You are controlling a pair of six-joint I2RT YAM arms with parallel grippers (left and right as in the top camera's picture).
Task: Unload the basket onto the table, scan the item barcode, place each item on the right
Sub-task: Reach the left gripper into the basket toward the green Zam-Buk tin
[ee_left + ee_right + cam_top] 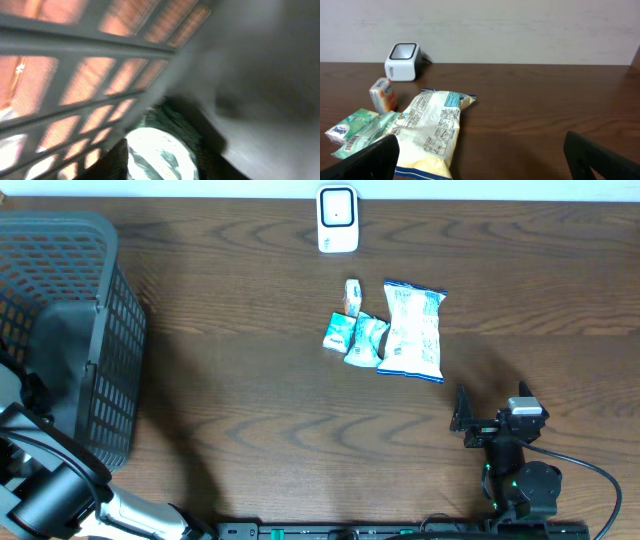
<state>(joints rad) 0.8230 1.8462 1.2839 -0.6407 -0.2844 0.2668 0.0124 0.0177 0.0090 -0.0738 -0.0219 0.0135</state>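
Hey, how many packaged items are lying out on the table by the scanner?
4. A small box nearest the scanner, a green packet below it, a second packet beside that, then a large bag. The basket may hide more.

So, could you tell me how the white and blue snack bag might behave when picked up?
The white and blue crinkled plastic snack bag looks puffed, so probably light for its size. Its wrinkled film likely flexes and may slip if pinched.
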